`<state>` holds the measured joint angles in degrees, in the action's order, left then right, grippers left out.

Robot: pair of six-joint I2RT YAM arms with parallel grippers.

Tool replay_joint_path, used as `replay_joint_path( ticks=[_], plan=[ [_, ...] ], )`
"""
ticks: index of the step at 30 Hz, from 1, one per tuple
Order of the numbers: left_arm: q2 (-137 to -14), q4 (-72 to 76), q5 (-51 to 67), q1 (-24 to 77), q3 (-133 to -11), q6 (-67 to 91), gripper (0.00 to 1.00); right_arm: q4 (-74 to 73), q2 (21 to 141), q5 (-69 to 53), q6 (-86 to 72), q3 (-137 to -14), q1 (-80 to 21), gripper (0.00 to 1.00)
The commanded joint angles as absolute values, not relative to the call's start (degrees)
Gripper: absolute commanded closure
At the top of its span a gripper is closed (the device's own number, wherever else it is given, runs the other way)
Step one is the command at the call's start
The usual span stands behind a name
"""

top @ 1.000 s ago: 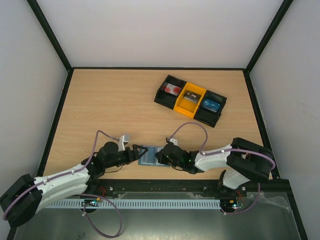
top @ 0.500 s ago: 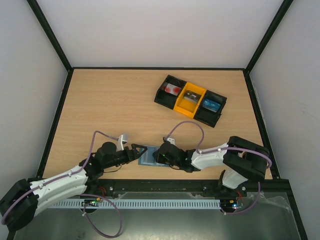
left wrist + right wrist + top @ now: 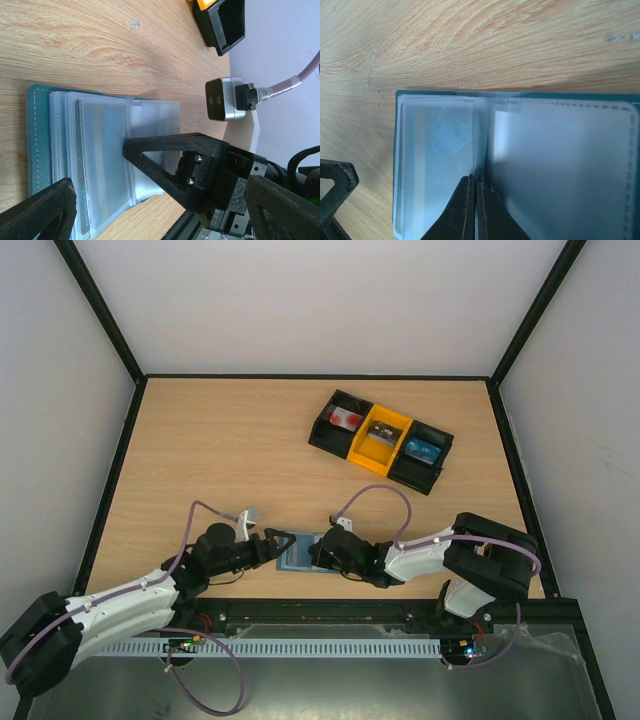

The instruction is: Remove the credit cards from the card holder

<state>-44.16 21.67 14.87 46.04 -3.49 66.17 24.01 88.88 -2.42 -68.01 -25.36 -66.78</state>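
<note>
open card holder lies at the table's near edge. right fingers have just shut at the fold of its sleeves; left fingers stand apart. the sleeves look empty; credit cards sit in the tray.

Card holder dusty teal, pale stitching along the edge, frosted clear sleeves inside. Bench light wood grain. Tray far right: black, yellow, black bins. White card with red marks, dark grey card, bright blue card. Left claw and right claw black.
</note>
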Motion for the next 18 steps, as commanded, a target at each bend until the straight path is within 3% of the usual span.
replay_joint_path(
  ticks=[1, 18],
  plan=[
    [-46.17, 25.50, 16.26, 45.70, -3.10, 65.48, 0.07, 20.57, 90.83, -1.46, -68.20, -23.10, -67.38, 0.98],
    [-54.42, 35.94, 19.02, 45.70, -2.73, 66.09, 0.04, 23.24, 90.15, -2.11, -68.75, -21.72, -67.36, 0.98]
  ],
)
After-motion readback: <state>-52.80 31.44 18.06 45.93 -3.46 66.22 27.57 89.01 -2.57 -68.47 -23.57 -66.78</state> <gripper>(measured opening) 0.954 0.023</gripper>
